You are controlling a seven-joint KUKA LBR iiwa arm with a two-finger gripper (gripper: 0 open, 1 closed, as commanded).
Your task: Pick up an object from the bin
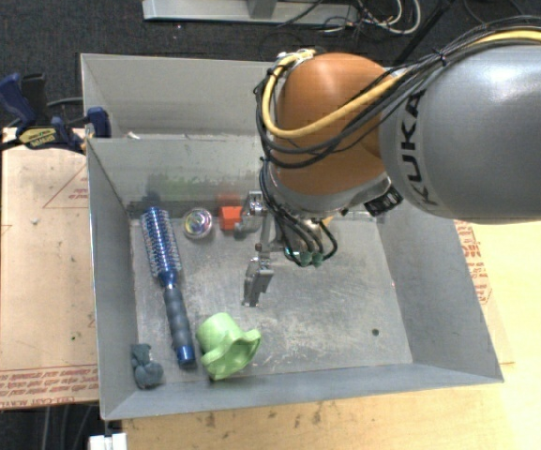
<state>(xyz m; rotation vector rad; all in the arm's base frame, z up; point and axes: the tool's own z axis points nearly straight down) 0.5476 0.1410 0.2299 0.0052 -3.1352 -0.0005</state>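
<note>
My gripper (254, 249) hangs under the orange dome over the middle of the bin, open, with nothing between its fingers. One fingertip (253, 287) is over bare floor; the other (252, 206) is right beside a small orange block (230, 217) near the back wall. A shiny silver round thing (197, 223) lies just left of the block. A light green soft lump (225, 345) lies near the front wall, below and left of the gripper.
A blue hairbrush (167, 279) lies lengthwise along the left side, its handle toward the front. A small grey-blue thing (145, 367) sits in the front left corner. The arm and its cables cover the bin's back right part.
</note>
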